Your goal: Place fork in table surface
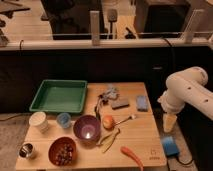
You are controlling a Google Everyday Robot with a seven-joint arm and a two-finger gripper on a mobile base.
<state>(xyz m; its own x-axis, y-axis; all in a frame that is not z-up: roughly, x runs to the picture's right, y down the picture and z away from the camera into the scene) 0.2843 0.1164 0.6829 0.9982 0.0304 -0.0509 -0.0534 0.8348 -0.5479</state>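
Camera view shows one fork [125, 119] on table surface [145, 136], one pincer [170, 127] beside it.

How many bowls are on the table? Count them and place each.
2: purple bowl at the centre, red-brown bowl front left of it. None looks hidden. The gripper hangs beyond the right edge of the table.

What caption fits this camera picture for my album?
The fork lies on the table; the gripper hangs beside the table's right edge.

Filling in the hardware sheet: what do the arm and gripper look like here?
The arm is off-white, with thick rounded tubular links and small dark dots along one link. The gripper is pale cream and tapered, just right of the table surface.
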